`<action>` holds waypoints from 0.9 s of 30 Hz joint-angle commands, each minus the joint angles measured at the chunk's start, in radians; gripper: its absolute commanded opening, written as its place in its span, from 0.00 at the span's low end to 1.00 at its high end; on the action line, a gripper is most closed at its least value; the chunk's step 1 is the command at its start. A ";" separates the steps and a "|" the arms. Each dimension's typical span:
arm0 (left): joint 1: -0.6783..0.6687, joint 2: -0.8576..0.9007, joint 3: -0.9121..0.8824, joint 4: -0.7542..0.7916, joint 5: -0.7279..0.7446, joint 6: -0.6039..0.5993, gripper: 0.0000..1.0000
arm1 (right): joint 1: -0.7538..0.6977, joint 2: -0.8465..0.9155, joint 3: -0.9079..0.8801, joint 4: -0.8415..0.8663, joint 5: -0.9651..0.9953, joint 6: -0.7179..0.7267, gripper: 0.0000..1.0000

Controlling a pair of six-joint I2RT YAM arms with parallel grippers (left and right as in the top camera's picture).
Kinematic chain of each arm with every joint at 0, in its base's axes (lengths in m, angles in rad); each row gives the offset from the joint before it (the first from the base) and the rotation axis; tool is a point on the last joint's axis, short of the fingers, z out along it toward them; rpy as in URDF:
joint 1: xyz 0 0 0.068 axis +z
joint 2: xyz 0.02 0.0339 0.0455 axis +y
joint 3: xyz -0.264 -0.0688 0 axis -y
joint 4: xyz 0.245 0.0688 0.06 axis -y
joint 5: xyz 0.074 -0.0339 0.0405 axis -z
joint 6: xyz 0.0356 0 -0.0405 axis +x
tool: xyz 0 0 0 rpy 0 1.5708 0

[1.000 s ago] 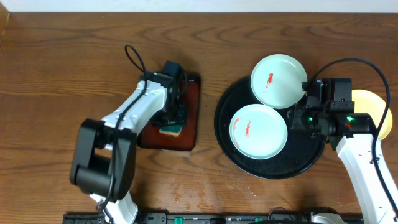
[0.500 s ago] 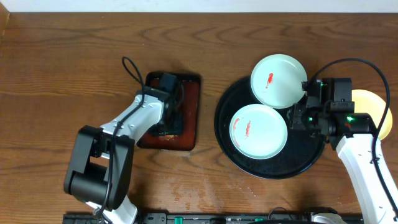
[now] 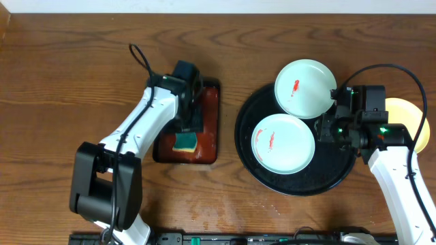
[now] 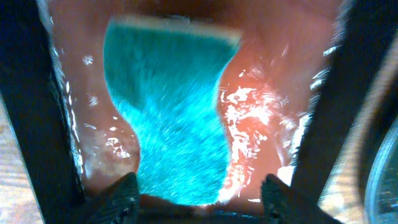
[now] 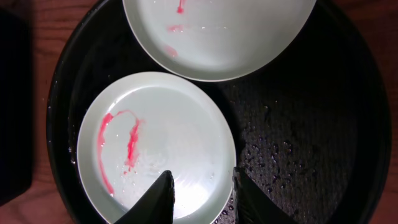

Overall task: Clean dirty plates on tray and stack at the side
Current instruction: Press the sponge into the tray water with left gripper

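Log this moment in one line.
left tool open over sponge in brown tray | right tool open astride near white plate rim | far white plate smeared too, black tray holds both | yellow plate outside it

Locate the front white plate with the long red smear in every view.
Overhead: front white plate, left half of the black tray.
Left wrist: not in it.
Right wrist: lower left, under the right gripper.
Shared landmark: the rear white plate, just beyond it.

overhead: straight down, whole table (image 3: 68,68) | left wrist: close, down onto sponge (image 4: 168,118) | right wrist: close, down on tray (image 5: 298,124), shared with overhead
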 commanded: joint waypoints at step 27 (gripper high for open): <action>-0.002 0.050 0.036 0.044 -0.076 -0.040 0.07 | -0.106 0.159 0.008 -0.024 -0.021 -0.007 0.30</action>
